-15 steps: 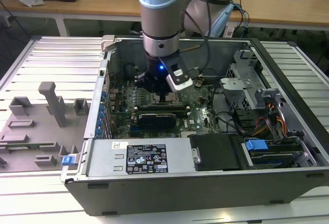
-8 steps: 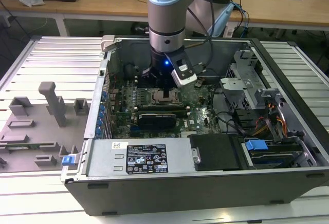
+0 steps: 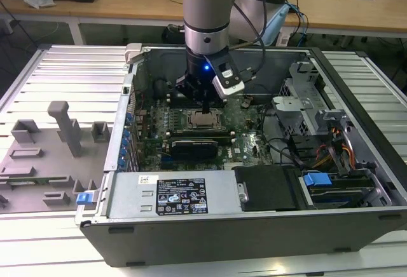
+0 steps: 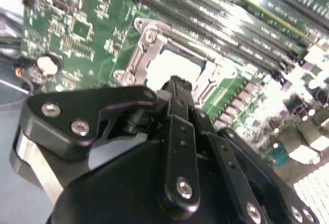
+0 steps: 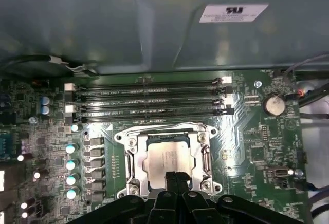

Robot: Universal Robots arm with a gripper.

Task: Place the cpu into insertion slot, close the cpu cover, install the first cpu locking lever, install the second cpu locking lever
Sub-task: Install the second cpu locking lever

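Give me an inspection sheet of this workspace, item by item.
Surface: slatted metal bench carrying an open computer case.
Job's things: cpu lies in the insertion slot; cpu cover frames it.
Clutter: grey fixture blocks at the exterior view's left.
Grippers: gripper shut, tips at the cpu's edge.
Cables: black leads and an orange bundle inside the case.
Surroundings: wooden desks behind.

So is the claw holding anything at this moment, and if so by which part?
Nothing is held. The claw is shut, its tips pressed together with nothing between them, right above the cpu, which sits in the insertion slot.
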